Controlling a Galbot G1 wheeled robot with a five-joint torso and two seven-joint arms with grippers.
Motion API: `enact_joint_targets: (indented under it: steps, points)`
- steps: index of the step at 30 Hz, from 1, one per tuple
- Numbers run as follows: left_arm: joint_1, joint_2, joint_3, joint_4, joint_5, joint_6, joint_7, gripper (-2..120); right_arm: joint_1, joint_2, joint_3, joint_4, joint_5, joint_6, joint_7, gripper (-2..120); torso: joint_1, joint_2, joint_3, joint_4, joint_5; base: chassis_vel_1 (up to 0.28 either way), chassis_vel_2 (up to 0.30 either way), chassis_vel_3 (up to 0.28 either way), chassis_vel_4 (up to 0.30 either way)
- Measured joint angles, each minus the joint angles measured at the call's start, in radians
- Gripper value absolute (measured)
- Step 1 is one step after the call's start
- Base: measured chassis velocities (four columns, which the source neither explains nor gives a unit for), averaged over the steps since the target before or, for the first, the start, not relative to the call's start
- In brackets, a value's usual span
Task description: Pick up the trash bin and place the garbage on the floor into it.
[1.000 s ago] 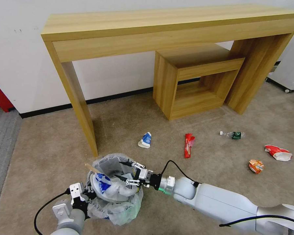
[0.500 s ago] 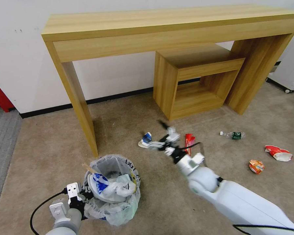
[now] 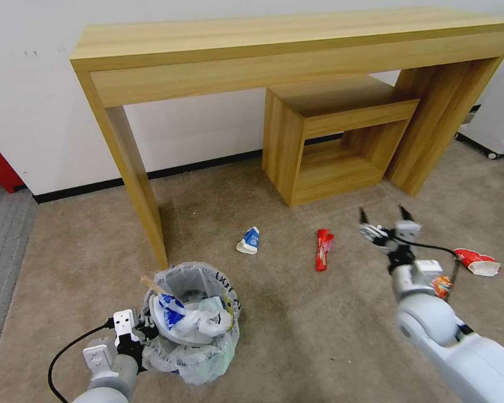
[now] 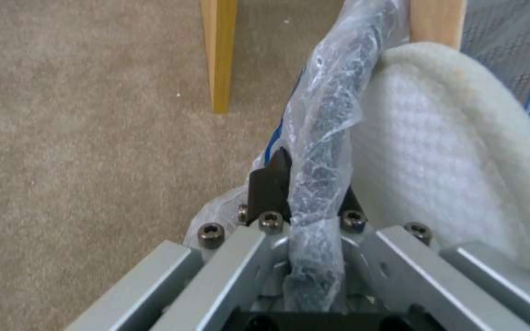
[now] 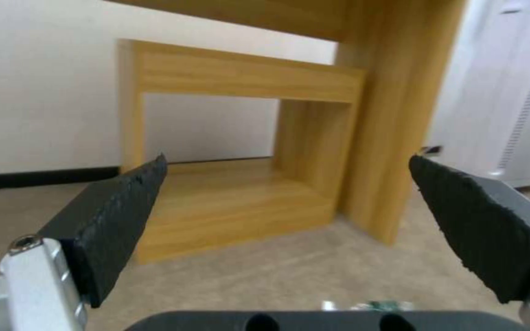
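Observation:
The trash bin, lined with a crinkly whitish bag, stands on the beige floor at lower left. It holds a white slipper, blue-white wrappers and a wooden stick. My left gripper is shut on the bin's bagged rim. My right gripper hangs open and empty at mid right, well above the floor, hiding the green-label bottle from my head view. On the floor lie a blue-white carton, a red wrapper, a red-white wrapper and an orange wrapper, partly behind my right wrist.
A long wooden console table stands against the wall, its left leg just behind the bin. A wooden cube stool sits under it. A white appliance is at far right, grey ribbed carpet at far left.
My right gripper left the bin's mouth and swung right across the floor, past the carton and red wrapper, to where it hides the bottle from my head view. It stayed open. The left gripper and bin barely moved.

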Motion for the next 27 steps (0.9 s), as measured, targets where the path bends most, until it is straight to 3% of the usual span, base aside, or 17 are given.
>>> enact_joint_targets:
  steps: [9, 27]
  points:
    - [0.019, 0.015, 0.001, -0.021, -0.006, -0.002, -0.004, 0, -0.117, 0.051, 0.117, 0.021, -0.05, 0.031, -0.004, 100, 0.0, 0.0, 0.0, 0.0002, -0.0003, 0.0, 0.0, 0.0, 0.0]
    - [0.053, 0.029, -0.009, -0.043, -0.039, -0.004, -0.021, 0, -0.195, 0.119, 0.137, 0.02, -0.155, 0.098, -0.045, 100, 0.0, 0.0, 0.0, 0.0001, -0.0003, 0.0, 0.0, 0.0, 0.0]
